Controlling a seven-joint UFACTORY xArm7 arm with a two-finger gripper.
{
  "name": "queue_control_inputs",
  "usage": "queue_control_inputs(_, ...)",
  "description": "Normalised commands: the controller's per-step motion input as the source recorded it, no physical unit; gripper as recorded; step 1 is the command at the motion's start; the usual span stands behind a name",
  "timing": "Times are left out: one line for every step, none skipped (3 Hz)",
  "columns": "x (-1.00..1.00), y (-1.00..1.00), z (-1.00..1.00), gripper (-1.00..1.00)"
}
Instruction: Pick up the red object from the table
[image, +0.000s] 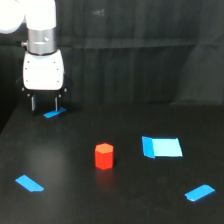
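Four flat blue pieces lie scattered over the matte black tabletop (75, 165), which fills the lower part of the exterior view and meets an equally dark backdrop (140, 50) along a faint horizontal edge behind the arm. Nearest the middle stands the red block (104, 155) — a small, upright six-sided piece, bright red-orange, alone on bare black surface with a dull reddish reflection just below it. To the exterior view's right of it, near but not touching, lies the blue rectangle (162, 147), the largest of the blue pieces, with a darker fold or shadow along its left edge. Farther toward the lower right sits a slanted blue strip (199, 192); another slanted strip (29, 183) lies near the lower left edge. A fourth, smaller strip (54, 113) rests at the back left, directly under the arm. The white arm (37, 25) comes down from the upper left corner through a grey collar into a white boxy housing, and below that the gripper (44, 104) hangs just over that back strip, well apart from the red block. Its two thin dark fingers (33, 103) point straight down with a visible gap between them, and nothing is held there — the gripper stands parted. The backdrop shows soft wrinkles, like dark cloth, and no other detail of the room can be made out.
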Motion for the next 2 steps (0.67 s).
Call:
queue_control_inputs(-0.02, 0.16, -0.02, 0.87)
queue_control_inputs(0.28, 0.01, -0.3, 0.89)
